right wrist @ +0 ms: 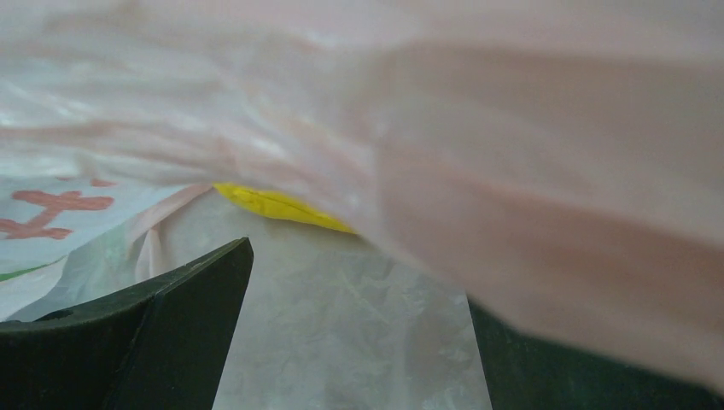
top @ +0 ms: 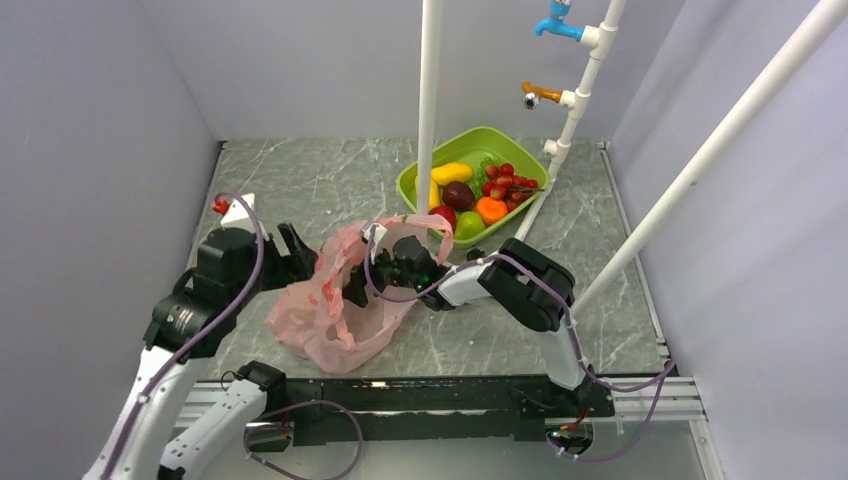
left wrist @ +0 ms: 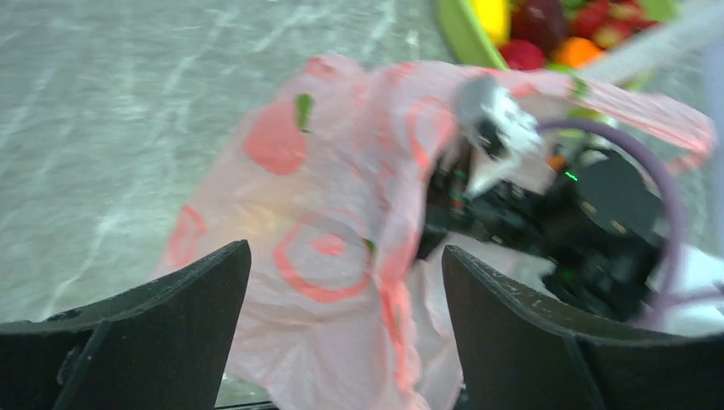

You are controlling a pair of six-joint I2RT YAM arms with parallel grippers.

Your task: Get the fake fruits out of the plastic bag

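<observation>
The pink plastic bag [top: 330, 305] lies crumpled at the table's middle front. My left gripper [top: 297, 250] is open at the bag's left side; in the left wrist view [left wrist: 346, 250] the bag [left wrist: 333, 256] lies between and ahead of its fingers. My right gripper [top: 358, 284] is open and reaches into the bag's mouth from the right. In the right wrist view [right wrist: 359, 273] bag film [right wrist: 512, 171] drapes over its right finger, and a yellow banana edge [right wrist: 282, 206] shows inside. A red grape cluster [top: 508, 183], a green pear [top: 468, 225] and a red apple [top: 443, 214] lie in the green tub [top: 520, 150].
The tub stands at the back right and also holds a yellow mango [top: 452, 172], a maroon fruit [top: 458, 194] and an orange fruit [top: 491, 209]. White pipes [top: 430, 110] rise beside the tub. Grey walls enclose the table.
</observation>
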